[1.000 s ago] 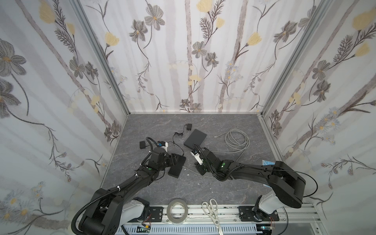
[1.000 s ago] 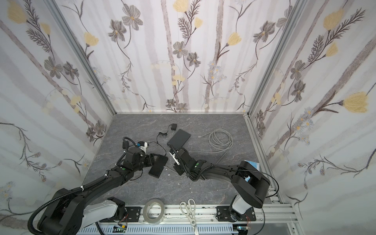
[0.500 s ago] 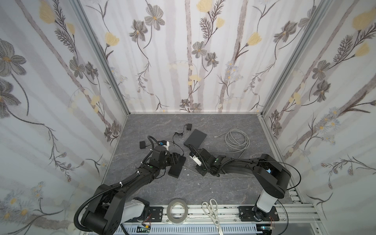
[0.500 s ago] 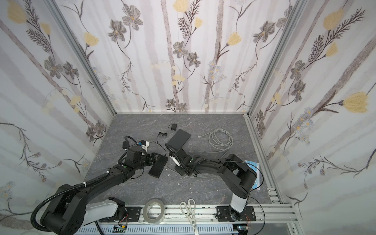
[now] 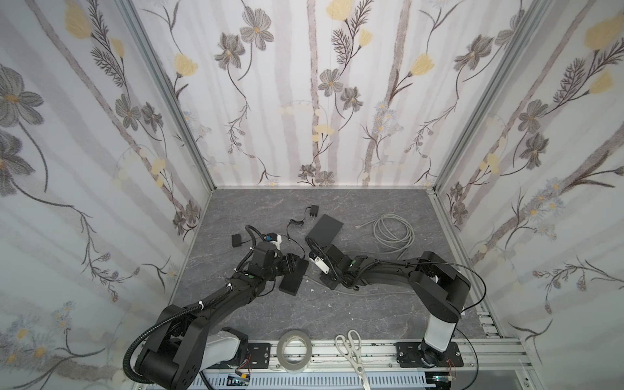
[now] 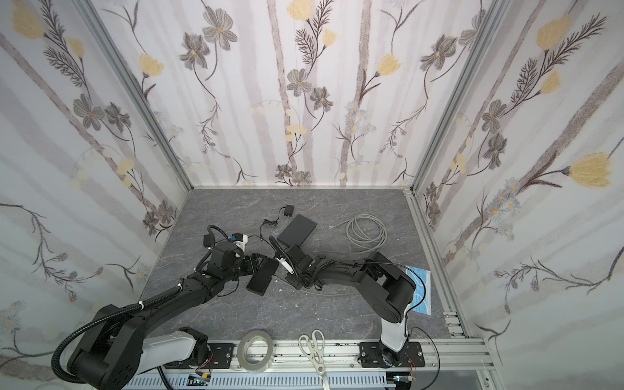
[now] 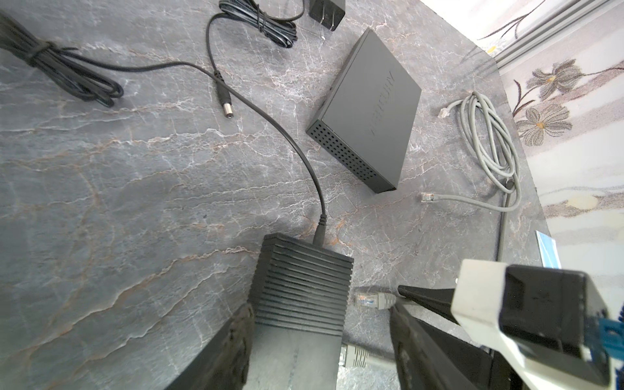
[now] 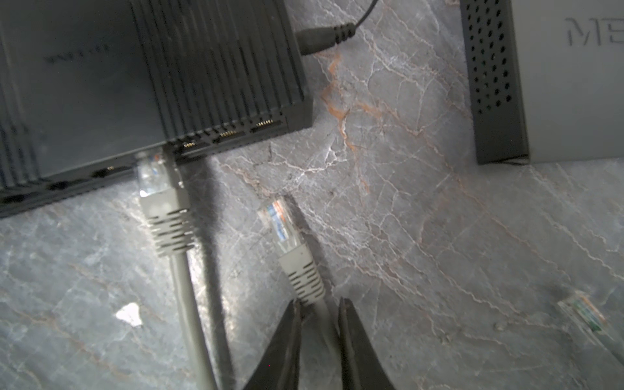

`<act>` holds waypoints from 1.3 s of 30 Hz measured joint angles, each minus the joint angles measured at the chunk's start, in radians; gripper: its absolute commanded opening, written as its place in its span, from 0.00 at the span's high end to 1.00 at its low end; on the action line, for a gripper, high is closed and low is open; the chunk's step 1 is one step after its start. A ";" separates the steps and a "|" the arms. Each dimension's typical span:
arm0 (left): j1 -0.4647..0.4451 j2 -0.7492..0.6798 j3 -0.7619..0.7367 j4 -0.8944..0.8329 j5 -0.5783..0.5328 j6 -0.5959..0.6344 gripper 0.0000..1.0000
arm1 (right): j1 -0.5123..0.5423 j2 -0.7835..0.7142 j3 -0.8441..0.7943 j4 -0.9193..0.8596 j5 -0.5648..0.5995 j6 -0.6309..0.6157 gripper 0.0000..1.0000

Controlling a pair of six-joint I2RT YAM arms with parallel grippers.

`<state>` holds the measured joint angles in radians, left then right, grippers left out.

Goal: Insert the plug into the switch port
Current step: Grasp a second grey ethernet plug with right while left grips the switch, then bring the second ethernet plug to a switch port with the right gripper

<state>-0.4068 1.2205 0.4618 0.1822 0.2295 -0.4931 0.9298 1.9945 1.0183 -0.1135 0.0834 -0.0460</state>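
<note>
Far left on the grey marbled table [image 5: 337,304]: a small black block [image 5: 237,240], by itself. Next along: the left gripper [image 7: 319,307], spread wide around the switch [image 7: 300,290], one of its fingers [image 7: 236,344] close against the plain side, its mate standing off the port side with a clear gap. Flat on the table, that switch, ribbed and black, near the middle; a black power lead [image 7: 319,233] in its far end, a grey cable end [image 8: 155,175] seated in the port row [image 8: 229,133]. Just right of it: the plug [image 8: 280,219], clear tip and grey boot, aimed at the port row yet short of it, apart from the switch. Lifted or lying on the table: cannot tell. Directly behind the boot: the right gripper [image 8: 319,301], pinched shut on the cable [image 8: 322,312]. Beyond, toward the back wall: a flat black box [image 5: 326,229] with a perforated side. On the front rail: a tape roll [image 5: 293,351], then scissors [image 5: 351,351]. Farther right, at the back: a grey coil [image 5: 393,233]. Far right, near the table's edge: a blue mask [image 6: 420,290].
</note>
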 measured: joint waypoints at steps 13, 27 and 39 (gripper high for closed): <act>0.000 0.013 0.004 0.000 0.003 0.000 0.34 | 0.000 0.012 0.012 0.006 -0.029 -0.008 0.80; 0.000 0.031 0.008 0.000 0.007 0.000 0.34 | -0.001 0.042 0.029 0.050 -0.046 -0.008 0.75; 0.000 0.053 0.016 0.005 0.010 0.000 0.33 | -0.001 0.051 0.031 0.072 -0.062 -0.007 0.85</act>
<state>-0.4068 1.2732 0.4778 0.1871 0.2398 -0.4934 0.9291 2.0457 1.0489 -0.0410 0.0212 -0.0532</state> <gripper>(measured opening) 0.666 0.168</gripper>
